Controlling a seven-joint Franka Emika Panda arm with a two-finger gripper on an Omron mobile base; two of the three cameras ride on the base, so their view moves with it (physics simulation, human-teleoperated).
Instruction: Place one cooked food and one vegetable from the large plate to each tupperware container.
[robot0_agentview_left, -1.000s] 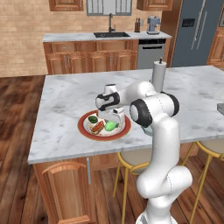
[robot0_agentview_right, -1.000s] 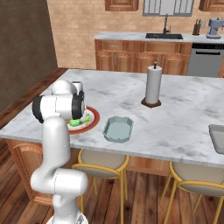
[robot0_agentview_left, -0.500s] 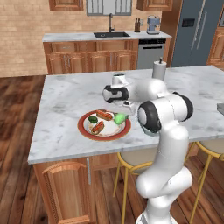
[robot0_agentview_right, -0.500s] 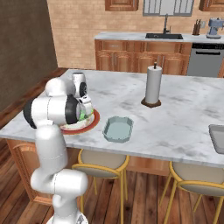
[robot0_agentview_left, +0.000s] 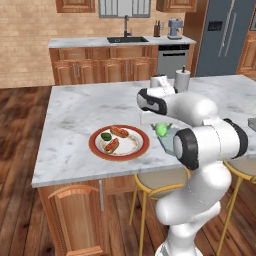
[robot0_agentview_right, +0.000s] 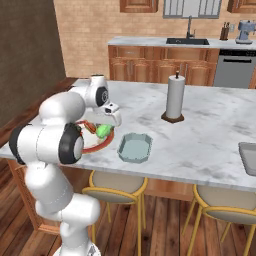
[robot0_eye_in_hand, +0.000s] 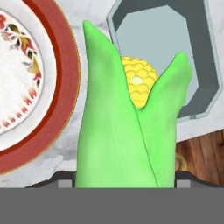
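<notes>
My gripper (robot0_agentview_left: 160, 126) is shut on a corn cob (robot0_agentview_left: 161, 130) in a green husk and holds it in the air just right of the large plate (robot0_agentview_left: 95, 145). On the plate lie two sausages (robot0_agentview_left: 119, 131) and a dark green vegetable (robot0_agentview_left: 106, 136). In the hand view the corn cob (robot0_eye_in_hand: 127, 127) hangs over the gap between the large plate's red rim (robot0_eye_in_hand: 61, 87) and the pale blue-grey tupperware container (robot0_eye_in_hand: 175, 48); the fingertips show on either side of the cob. The right base view shows the gripper (robot0_agentview_right: 105, 127) left of that tupperware container (robot0_agentview_right: 135, 148). The darker grey tupperware container (robot0_agentview_right: 247, 157) lies at the far right.
A paper towel roll (robot0_agentview_right: 175, 97) stands on the marble island behind the containers. Stools (robot0_agentview_right: 112, 185) are tucked under the island's near edge. A sink and cabinets line the back wall.
The gripper has lifted the corn cob off the plate and carried it right, towards the pale blue-grey container. The plate and containers have not moved.
</notes>
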